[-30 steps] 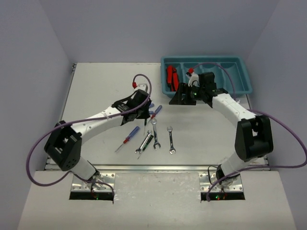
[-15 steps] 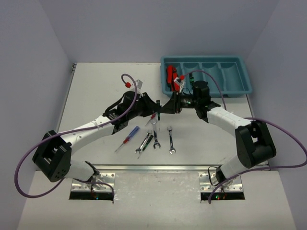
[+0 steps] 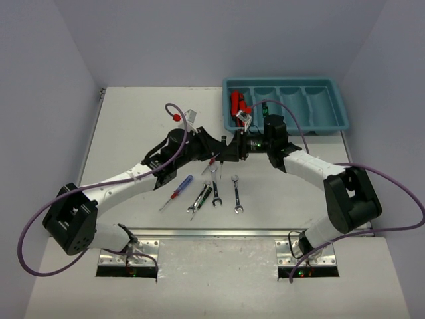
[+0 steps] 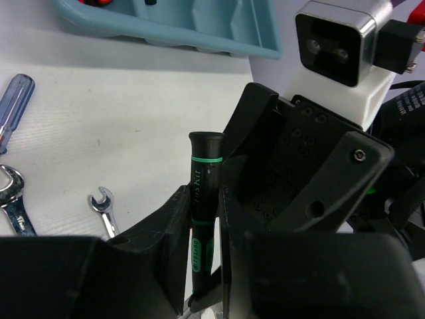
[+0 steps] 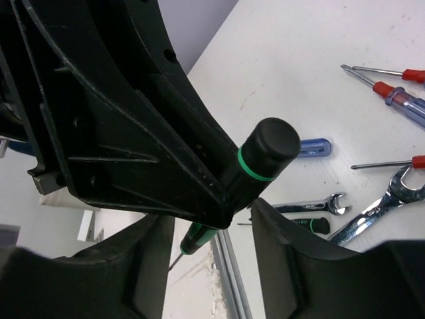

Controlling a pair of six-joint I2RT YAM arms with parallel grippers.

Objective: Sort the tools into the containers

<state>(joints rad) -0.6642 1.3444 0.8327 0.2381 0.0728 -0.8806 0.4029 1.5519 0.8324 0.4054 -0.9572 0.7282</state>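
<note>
Looking at the overhead view, you have both arms meeting above the middle of the white surface (image 3: 133, 119), and the sort is only just begun. Your left gripper (image 4: 201, 219) is clamped tight on a thin black screwdriver with a green band (image 4: 204, 149), held off the surface with its rounded cap pointing up and out. Your right gripper (image 5: 212, 219) sits partly spread, one finger on each side of that cap and a gap showing on both sides, so it has no grip on anything yet. This reads as a hand-over between the arms, with the screwdriver bound for the tray.

Done so far: the red-and-black folding knives (image 3: 236, 106) lie in the leftmost compartment of the teal-blue rectangular plastic tray (image 3: 342, 123) at the far right. The second compartment from the left holds a black-and-green screwdriver, and the other two hold nothing that the overhead view shows.

Left to do: three short silver open-end wrenches (image 3: 236, 193) lie side by side near the front edge, a blue-handled screwdriver (image 3: 179, 189) lies to their left, and from the right wrist you can see another black-and-green screwdriver (image 5: 305, 224) lying beside a wrench. Most of the job is ahead of you.
</note>
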